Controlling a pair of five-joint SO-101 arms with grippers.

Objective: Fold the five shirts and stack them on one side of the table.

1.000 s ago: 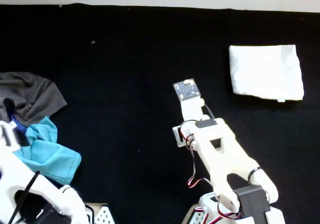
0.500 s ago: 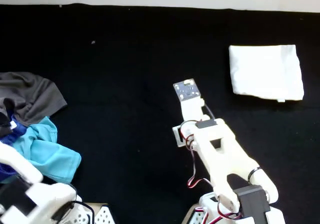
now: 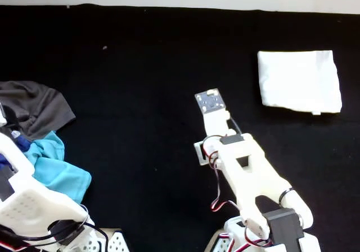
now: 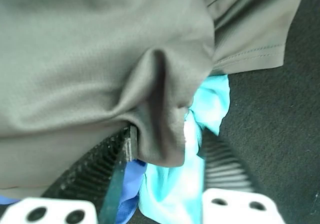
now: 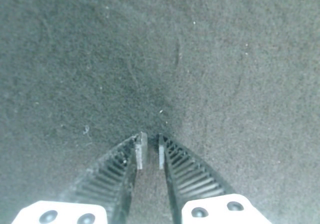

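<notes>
A table [image 3: 140,55] covered in black cloth is seen from above. The right arm [image 3: 247,173] is stretched from the near edge towards the middle of the table. The left arm [image 3: 28,207] is placed at the near left corner, partly over a heap of clothes. At the far right a white shirt [image 3: 299,80] is laid folded into a neat rectangle, well apart from both arms. At the left edge a grey shirt [image 3: 36,103] is left crumpled. Just nearer than it a turquoise shirt [image 3: 56,170] is bunched, touching it. A small patch of a blue shirt [image 3: 21,144] is wedged between the two, beside the left arm.

In the left wrist view the left gripper [image 4: 168,136] is held spread over the heap. A hanging fold of the grey shirt is caught in the gap, lying against one finger. The turquoise shirt and the blue shirt are seen beneath it.

In the right wrist view the right gripper [image 5: 149,146] is brought almost together, with only a narrow slit left between the tips. Nothing is held, and bare black cloth is seen below.
</notes>
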